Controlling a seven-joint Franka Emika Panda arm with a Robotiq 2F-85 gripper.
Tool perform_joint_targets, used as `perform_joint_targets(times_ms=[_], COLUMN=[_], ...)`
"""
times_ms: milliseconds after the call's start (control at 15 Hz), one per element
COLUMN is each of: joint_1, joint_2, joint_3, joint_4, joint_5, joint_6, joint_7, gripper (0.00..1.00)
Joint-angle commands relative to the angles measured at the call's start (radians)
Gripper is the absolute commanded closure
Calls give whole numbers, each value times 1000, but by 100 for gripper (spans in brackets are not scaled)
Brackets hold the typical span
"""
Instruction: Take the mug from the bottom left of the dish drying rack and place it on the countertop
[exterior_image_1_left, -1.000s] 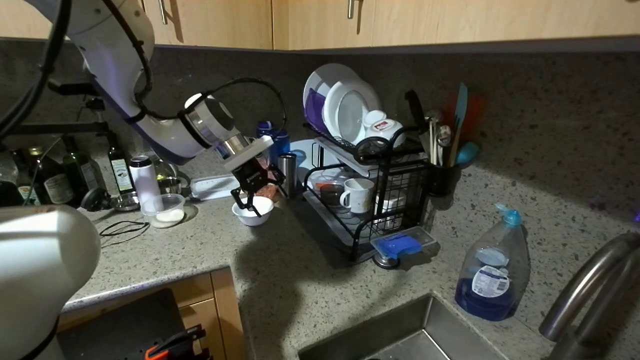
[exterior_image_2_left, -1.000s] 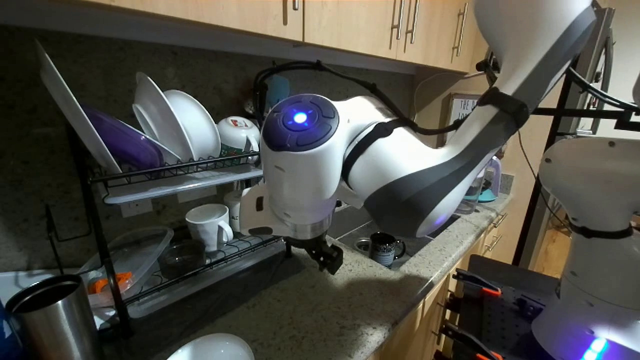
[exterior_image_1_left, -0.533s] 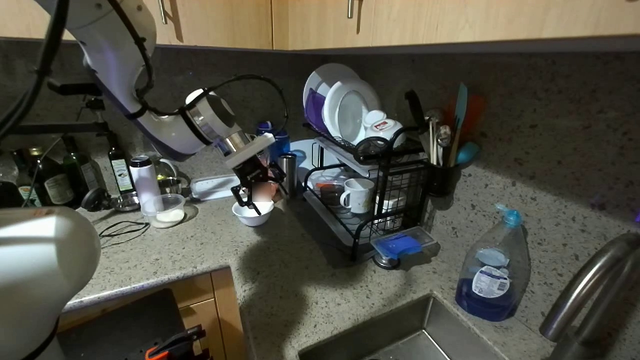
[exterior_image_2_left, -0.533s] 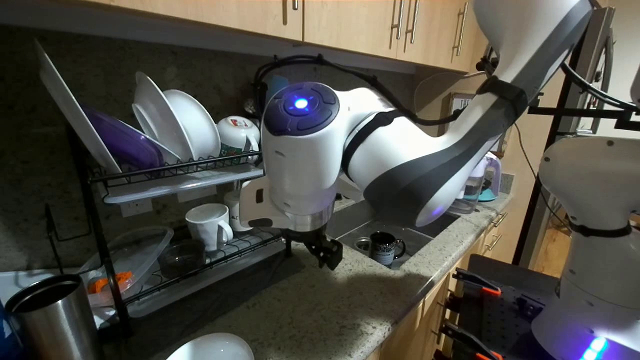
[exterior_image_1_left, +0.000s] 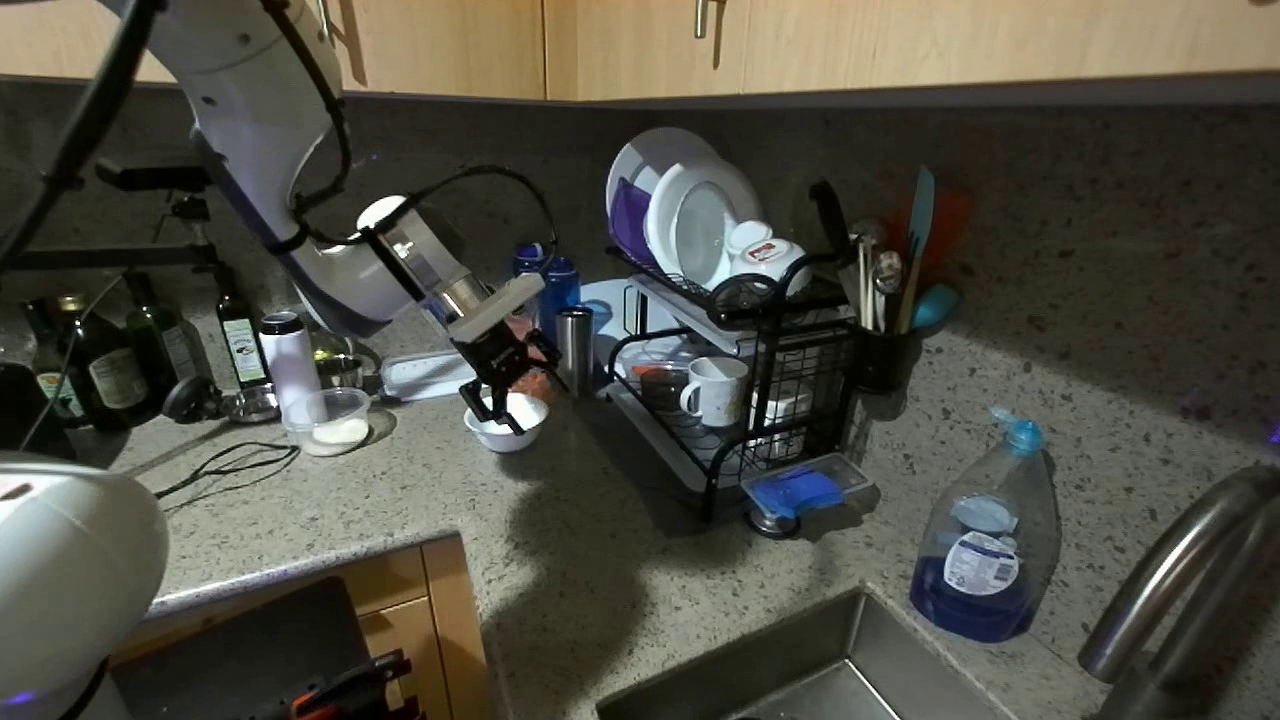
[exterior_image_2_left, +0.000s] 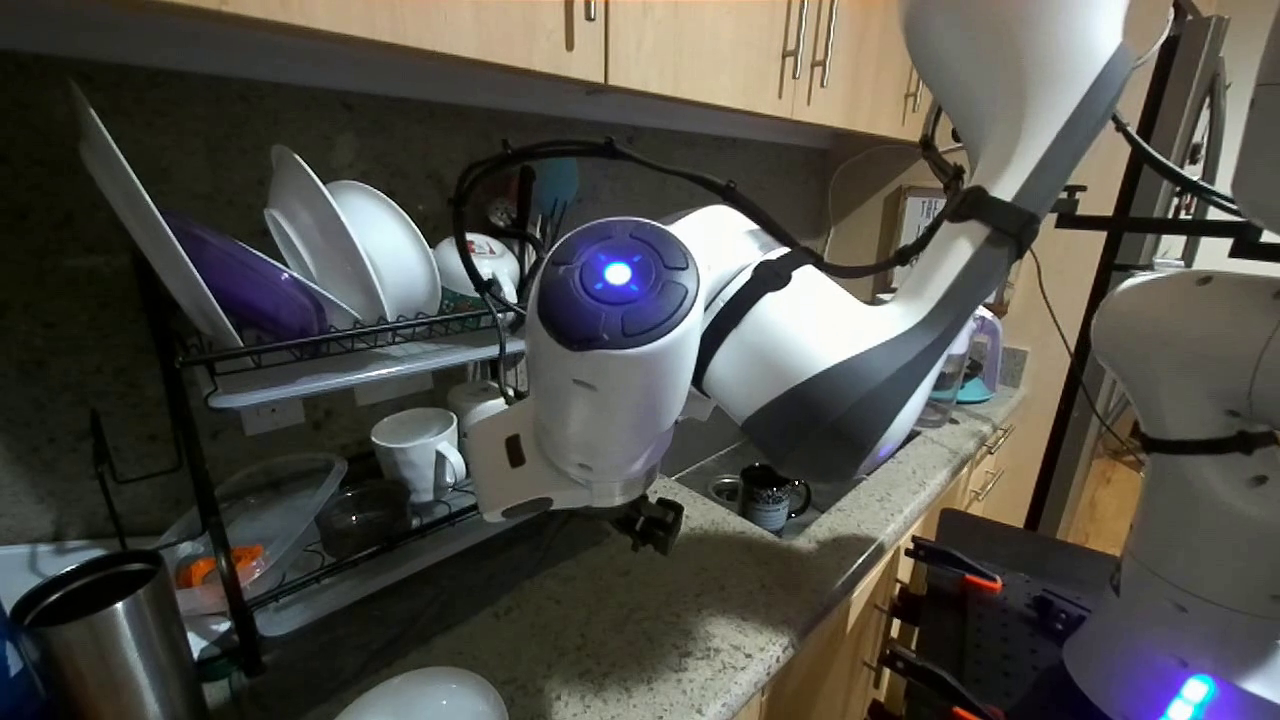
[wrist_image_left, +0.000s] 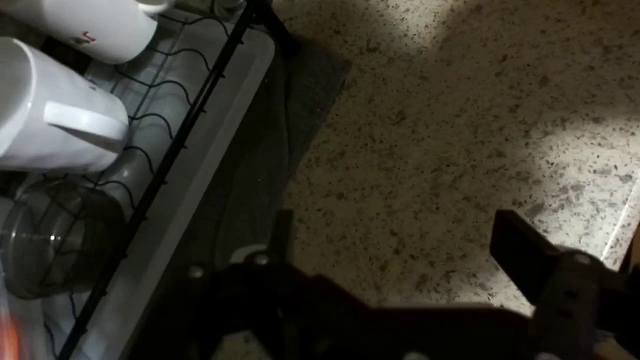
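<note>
The mug (exterior_image_1_left: 718, 392) is whitish, with its handle facing out. It stands upright on the lower tier of the black dish drying rack (exterior_image_1_left: 708, 490). It also shows in an exterior view (exterior_image_2_left: 410, 455) and at the left of the wrist view (wrist_image_left: 70, 125). A second white mug (wrist_image_left: 95, 27) stands beside it. My gripper (exterior_image_1_left: 542, 408) is open and empty above the countertop (exterior_image_1_left: 360, 510), in front of the rack and apart from it. In the wrist view the fingers (wrist_image_left: 395, 225) are wide apart, with only speckled countertop between them. Part of the rack is hidden behind my hand in an exterior view.
A white bowl (exterior_image_1_left: 505, 437) stands on the countertop near the gripper. A dark glass bowl (wrist_image_left: 65, 240) sits by the mug on the lower tier. A steel tumbler (exterior_image_2_left: 105, 630) stands at the rack's end. The sink (exterior_image_1_left: 850, 665) and a soap bottle (exterior_image_1_left: 985, 560) are nearby.
The arm rose slightly, then my hand came lower and tilted; the gripper shifted only a little. The gripper stays open. The mug and rack have not moved.
</note>
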Motion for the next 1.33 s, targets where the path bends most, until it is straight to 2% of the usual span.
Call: perform_joint_targets(times_ms=[0, 267, 533, 867, 1267], joint_1=[-170, -281, -345, -432, -536], joint_2=[7, 26, 72, 102, 110], joint_3=[201, 370, 466, 513, 499], joint_4=[36, 64, 75, 48, 31], joint_5=[-95, -233, -414, -603, -775], joint_6=[-94, -249, -351, -305, -203], joint_7=[-99, -160, -154, -134, -143], gripper=[0, 0, 0, 0, 0])
